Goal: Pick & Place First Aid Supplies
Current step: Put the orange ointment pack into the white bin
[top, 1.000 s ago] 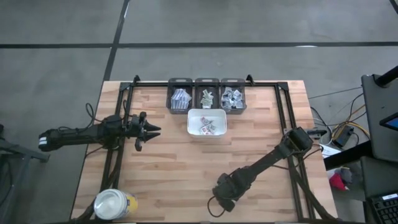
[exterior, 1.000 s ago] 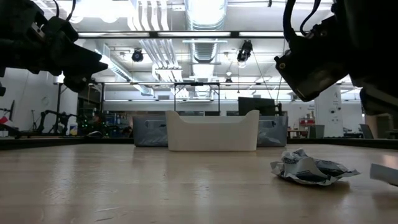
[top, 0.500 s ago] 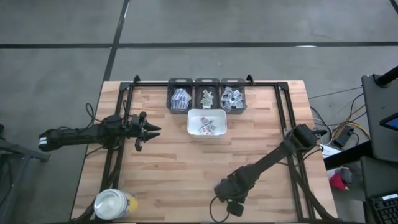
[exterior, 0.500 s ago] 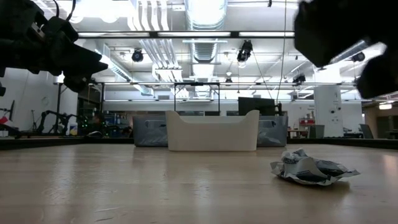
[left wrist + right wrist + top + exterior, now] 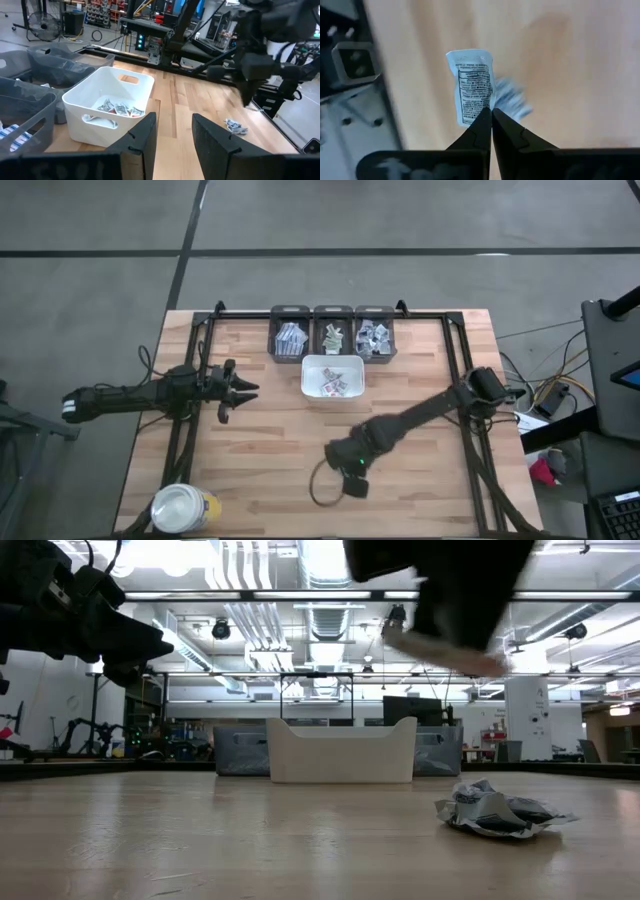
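Your right gripper (image 5: 491, 116) was pinched shut on a small white packet (image 5: 474, 85) with grey print, and its fingertips met on the packet's lower edge; in the high view that gripper (image 5: 345, 463) sat at lower centre of the frame, above the desk (image 5: 270, 440). A crumpled packet (image 5: 500, 811) lay on the desk at the right of the low view, apart from everything else. The white tray (image 5: 333, 376) stood just above centre in the high view, with several packets (image 5: 119, 108) in it, and behind it, near the top, were three grey bins (image 5: 331, 332) holding more supplies. Your left gripper (image 5: 240, 390) waited at the left of the frame, with its fingers (image 5: 142, 134) parted and nothing between them. A yellow jar (image 5: 184, 509) with a white lid stood at the lower left corner.
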Action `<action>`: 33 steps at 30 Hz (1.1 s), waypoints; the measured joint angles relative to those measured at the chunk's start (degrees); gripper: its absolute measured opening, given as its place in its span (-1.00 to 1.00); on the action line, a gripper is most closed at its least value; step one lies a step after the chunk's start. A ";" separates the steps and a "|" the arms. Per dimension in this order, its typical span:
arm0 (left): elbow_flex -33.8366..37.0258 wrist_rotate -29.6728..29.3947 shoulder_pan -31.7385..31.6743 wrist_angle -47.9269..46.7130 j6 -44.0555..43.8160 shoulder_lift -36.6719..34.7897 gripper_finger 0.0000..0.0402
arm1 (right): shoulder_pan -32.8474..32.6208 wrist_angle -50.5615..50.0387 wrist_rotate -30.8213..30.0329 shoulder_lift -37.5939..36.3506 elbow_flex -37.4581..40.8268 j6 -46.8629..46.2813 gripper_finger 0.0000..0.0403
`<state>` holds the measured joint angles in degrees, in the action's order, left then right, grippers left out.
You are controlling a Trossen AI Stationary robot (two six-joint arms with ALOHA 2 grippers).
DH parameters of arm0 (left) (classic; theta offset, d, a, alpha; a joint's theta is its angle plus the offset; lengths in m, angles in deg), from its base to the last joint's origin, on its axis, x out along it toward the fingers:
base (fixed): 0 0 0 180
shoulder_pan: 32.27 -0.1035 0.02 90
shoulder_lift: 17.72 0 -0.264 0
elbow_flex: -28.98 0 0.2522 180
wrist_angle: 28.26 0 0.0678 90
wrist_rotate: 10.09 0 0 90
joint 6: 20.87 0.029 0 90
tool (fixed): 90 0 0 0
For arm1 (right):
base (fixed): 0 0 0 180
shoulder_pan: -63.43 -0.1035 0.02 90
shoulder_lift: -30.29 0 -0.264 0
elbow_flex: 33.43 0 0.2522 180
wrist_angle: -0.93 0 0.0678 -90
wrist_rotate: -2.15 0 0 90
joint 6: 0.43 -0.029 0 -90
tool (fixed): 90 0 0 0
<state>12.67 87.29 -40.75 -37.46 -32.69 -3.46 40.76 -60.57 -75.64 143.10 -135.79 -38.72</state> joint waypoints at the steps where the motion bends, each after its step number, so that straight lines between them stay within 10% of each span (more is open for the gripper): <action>1: 0.00 0.01 0.00 -0.02 0.01 0.00 -0.40 | 1.17 -0.08 -0.87 0.00 -0.34 1.85 -0.96; 21: 0.00 0.02 -0.01 -0.07 -0.50 0.02 -0.40 | 26.74 -12.90 -25.48 -0.04 -13.37 42.86 -0.96; 33: 0.01 0.01 0.00 -0.14 -0.58 0.04 -0.40 | 33.11 -18.09 -23.13 4.45 -13.63 49.82 -0.96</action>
<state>12.68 87.30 -40.75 -37.60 -33.27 -3.41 73.87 -78.66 -98.77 147.56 -149.42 11.10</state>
